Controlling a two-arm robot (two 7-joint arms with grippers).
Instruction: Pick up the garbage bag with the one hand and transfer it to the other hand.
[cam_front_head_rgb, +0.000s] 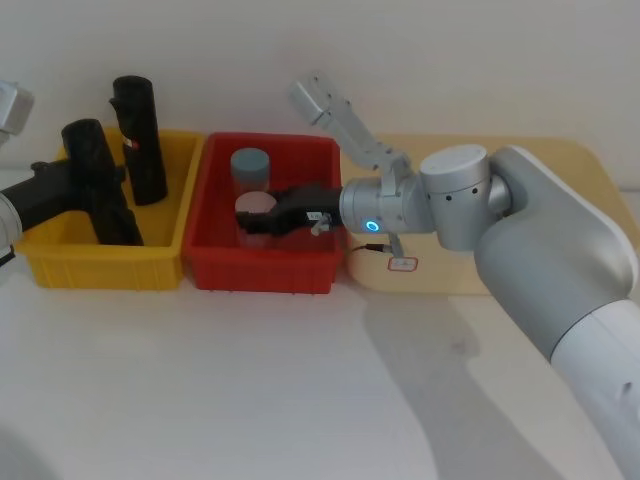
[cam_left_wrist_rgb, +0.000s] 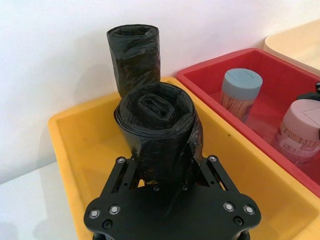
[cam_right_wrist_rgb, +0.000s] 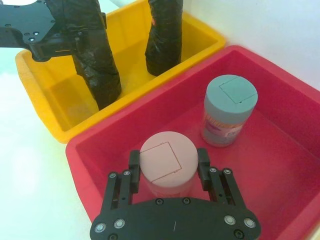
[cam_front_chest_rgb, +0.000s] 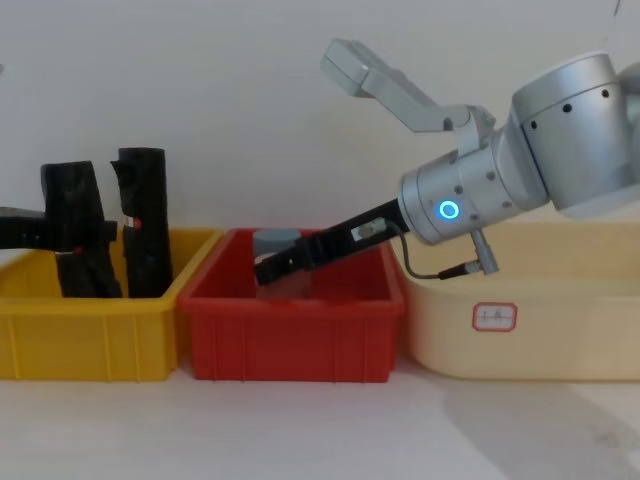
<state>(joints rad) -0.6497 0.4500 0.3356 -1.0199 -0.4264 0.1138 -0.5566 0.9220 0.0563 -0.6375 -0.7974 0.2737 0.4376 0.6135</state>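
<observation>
Bag (cam_left_wrist_rgb: 157, 125): thick, crumpled black roll, slightly bent. It stands tilted in yellow bin (cam_front_head_rgb: 100, 270), top well above rim, clear of walls, w/ bare bin floor round its foot. L gripper (cam_left_wrist_rgb: 162, 166) clamped on its mid. Taller roll (cam_front_head_rgb: 138, 140) near, behind. R gripper (cam_right_wrist_rgb: 168, 174) in red bin (cam_front_head_rgb: 265, 270) straddles pink jar (cam_right_wrist_rgb: 167, 155); grip can't tell.
</observation>
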